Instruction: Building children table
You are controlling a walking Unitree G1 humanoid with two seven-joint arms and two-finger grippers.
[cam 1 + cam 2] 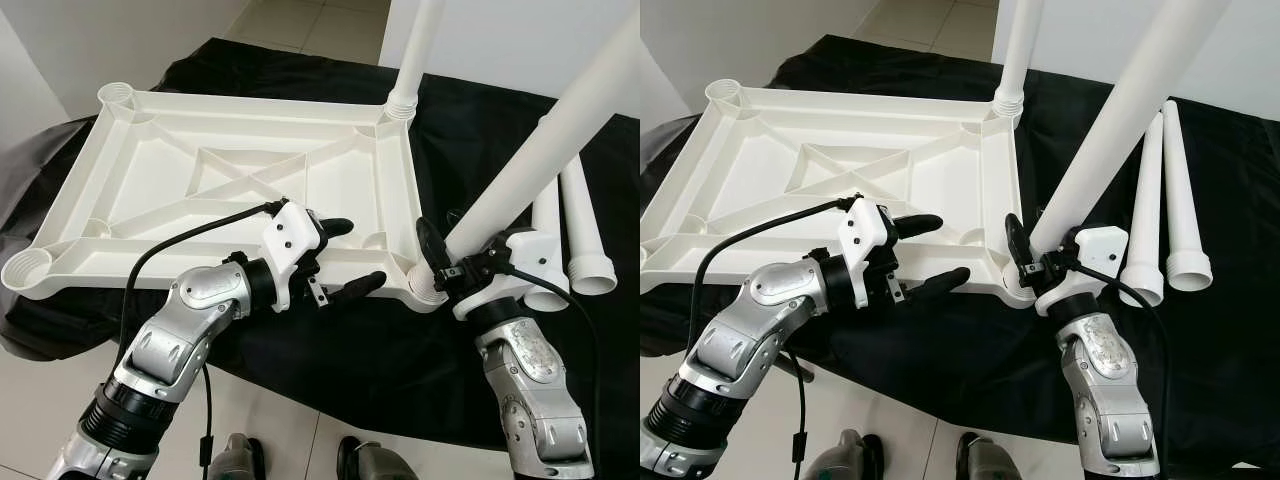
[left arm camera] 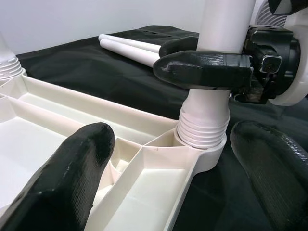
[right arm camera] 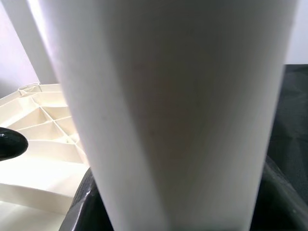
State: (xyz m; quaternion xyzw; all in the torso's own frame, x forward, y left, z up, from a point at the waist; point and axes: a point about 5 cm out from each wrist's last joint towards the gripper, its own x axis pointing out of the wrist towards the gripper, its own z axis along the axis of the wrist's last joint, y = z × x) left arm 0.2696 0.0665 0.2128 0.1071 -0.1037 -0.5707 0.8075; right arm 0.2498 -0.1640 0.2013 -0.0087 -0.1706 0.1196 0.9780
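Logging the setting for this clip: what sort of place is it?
Probably a room in a home, used as an assembly spot: tiled floor, plain white walls, and a black cloth spread under the upturned white tabletop.

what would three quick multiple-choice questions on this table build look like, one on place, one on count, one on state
1. Where do the loose white plastic legs lie?
A. on the black cloth by the robot's right arm
B. inside the tabletop
C. on the tiled floor

2. How many legs already stand in corner sockets of the upside-down white plastic tabletop?
A. none
B. two
C. four

3. What is the right gripper doing?
A. hanging open
B. shut on a leg at the near right socket
C. pressing on the cloth

Answers:
1 A: the two loose legs rest on the black cloth, right of the tabletop.
2 B: one far-corner leg and the near-corner leg stand in sockets.
3 B: the right gripper clamps the near-corner leg just above its threaded end, while the left gripper is open over the tabletop's near rim.
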